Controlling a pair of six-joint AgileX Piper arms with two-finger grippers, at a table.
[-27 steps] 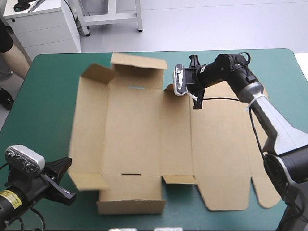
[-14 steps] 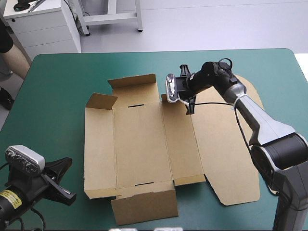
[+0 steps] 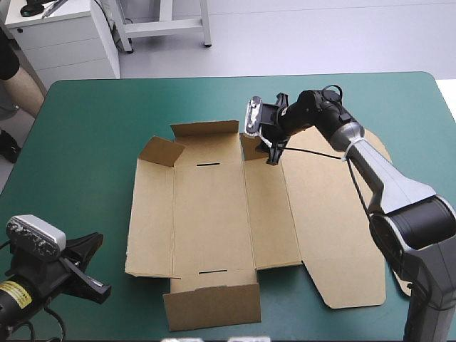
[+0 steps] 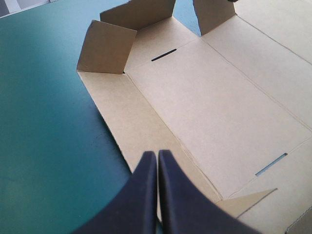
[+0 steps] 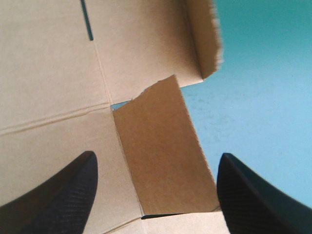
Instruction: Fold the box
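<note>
The brown box (image 3: 221, 214) lies opened out on the teal-green cover, its lid (image 3: 335, 228) flat to the right. Two far flaps (image 3: 205, 132) and a left corner flap (image 3: 160, 151) stand raised, and the near wall (image 3: 214, 306) is tilted up. My right gripper (image 3: 273, 146) hovers at the box's far edge, open. In its wrist view a small upright flap (image 5: 156, 126) stands between the spread fingers (image 5: 63, 190), apart from both. My left gripper (image 3: 89, 274) is shut and empty, off the box's near left corner; its wrist view shows the tips (image 4: 157, 155) pointing over the box's left wall.
Bare teal-green cover (image 3: 78, 142) stretches left of the box and along the far edge. The lid's rounded tabs reach close to the table's right edge (image 3: 445, 142).
The right gripper has opened and let go of the small far flap. The box, earlier lifted and shifting, has settled flat and slightly rightward. The left arm has not moved.
</note>
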